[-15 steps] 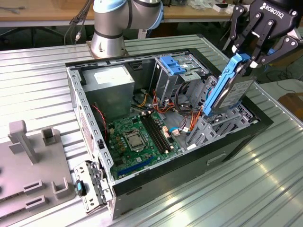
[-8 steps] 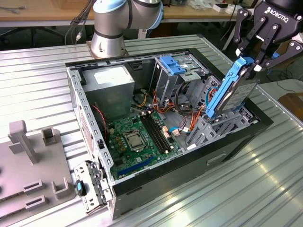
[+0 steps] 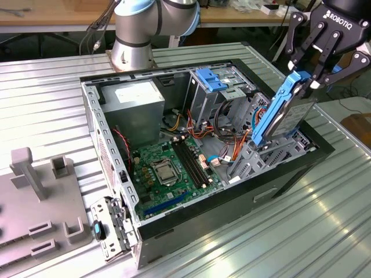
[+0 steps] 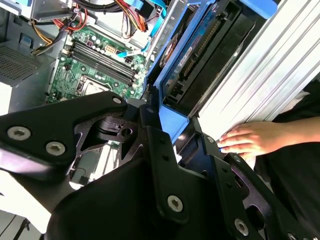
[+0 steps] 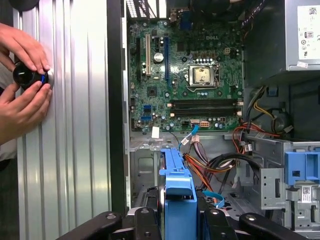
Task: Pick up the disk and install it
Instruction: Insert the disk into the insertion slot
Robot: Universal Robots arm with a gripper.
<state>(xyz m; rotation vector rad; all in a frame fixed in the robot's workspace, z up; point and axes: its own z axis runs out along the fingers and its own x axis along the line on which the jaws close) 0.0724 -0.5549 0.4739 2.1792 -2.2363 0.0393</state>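
The disk (image 3: 284, 113) is a silver-grey drive in a blue plastic bracket. It hangs on edge, tilted, over the metal drive cage (image 3: 261, 153) at the exterior view's right end of the open computer case (image 3: 191, 217). My gripper (image 3: 307, 78) is shut on the disk's upper end, with a black finger on each side of the blue bracket. In the second wrist view the disk (image 4: 200, 55) runs away from my gripper (image 4: 172, 135) toward the case. In the first wrist view the blue bracket (image 5: 177, 185) sticks out between the fingers (image 5: 145, 222), above the case floor.
Inside the case are a green motherboard (image 3: 171, 162), a grey power-supply box (image 3: 136, 101), a fixed bay with blue tabs (image 3: 211, 78) and loose coloured cables (image 3: 223, 142). A person's hands (image 5: 25, 95) rest on the ribbed table beside the case. A grey fixture (image 3: 35, 197) stands at the exterior view's left.
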